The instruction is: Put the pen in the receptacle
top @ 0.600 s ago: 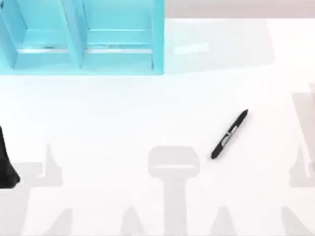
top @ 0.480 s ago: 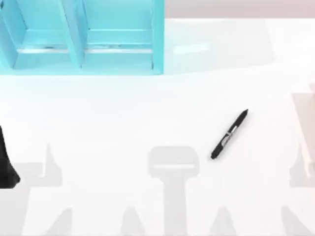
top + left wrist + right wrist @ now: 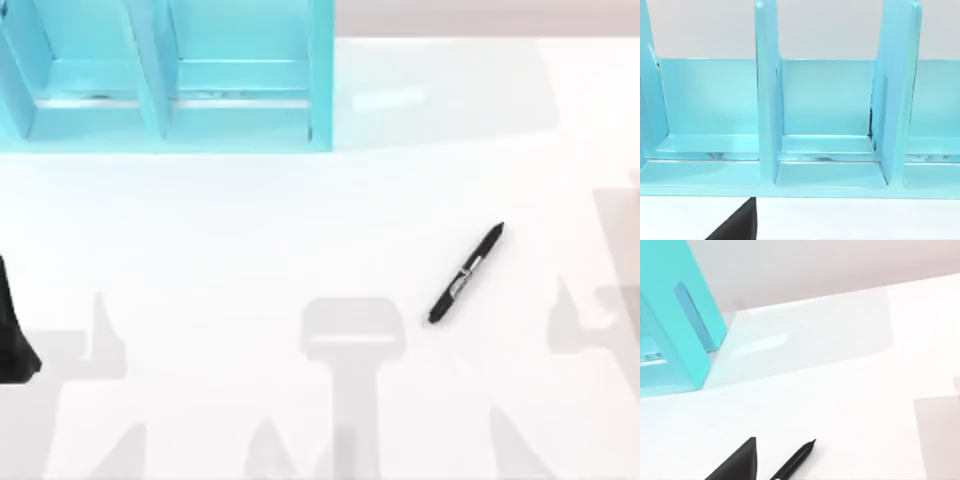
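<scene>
The white counter is lying wide and bright. A big blue rack with walled slots is standing at its far left. The black pen is lying slanted on the right side, well apart from the rack. I cannot tell how either arm's jaws are standing.

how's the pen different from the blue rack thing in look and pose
The pen is slim and black with a silvery-white band; the rack is broad and light blue. The pen lies flat and slanted on the table's right half; the rack stands upright at the far left, split by dividers. Both rest on the white table.
</scene>
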`<state>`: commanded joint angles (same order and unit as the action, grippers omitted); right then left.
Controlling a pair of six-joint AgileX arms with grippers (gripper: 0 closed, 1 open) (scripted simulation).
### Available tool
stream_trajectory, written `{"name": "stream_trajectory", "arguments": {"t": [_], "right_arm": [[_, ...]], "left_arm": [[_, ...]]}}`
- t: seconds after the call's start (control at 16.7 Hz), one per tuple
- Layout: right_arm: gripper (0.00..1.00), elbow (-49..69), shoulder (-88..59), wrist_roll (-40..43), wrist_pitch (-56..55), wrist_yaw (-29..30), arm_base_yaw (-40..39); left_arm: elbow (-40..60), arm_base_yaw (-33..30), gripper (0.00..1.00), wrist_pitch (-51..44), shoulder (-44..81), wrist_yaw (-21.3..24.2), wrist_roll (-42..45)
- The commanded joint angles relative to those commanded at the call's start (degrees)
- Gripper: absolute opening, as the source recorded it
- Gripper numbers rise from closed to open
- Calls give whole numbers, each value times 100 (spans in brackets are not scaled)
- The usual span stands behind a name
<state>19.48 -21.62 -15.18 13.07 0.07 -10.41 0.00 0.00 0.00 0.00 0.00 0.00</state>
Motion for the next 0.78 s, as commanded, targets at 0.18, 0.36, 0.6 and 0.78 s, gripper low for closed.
{"name": "stream_trajectory", "arguments": {"t": [0.18, 0.36, 0.6, 0.78], "right_arm": [[100, 1380, -1660, -957, 822, -1, -527], [100, 2900, -3551, -1916, 1673, -29, -958], [100, 4856, -6078, -3030, 2779, -103, -1289], [100, 6068, -7695, -3669, 3557, -166, -1351]], "left_arm": [[0, 0, 100, 0, 0, 0, 0], [0, 0, 100, 0, 0, 0, 0], [0, 0, 100, 0, 0, 0, 0], [0, 0, 100, 0, 0, 0, 0]]}}
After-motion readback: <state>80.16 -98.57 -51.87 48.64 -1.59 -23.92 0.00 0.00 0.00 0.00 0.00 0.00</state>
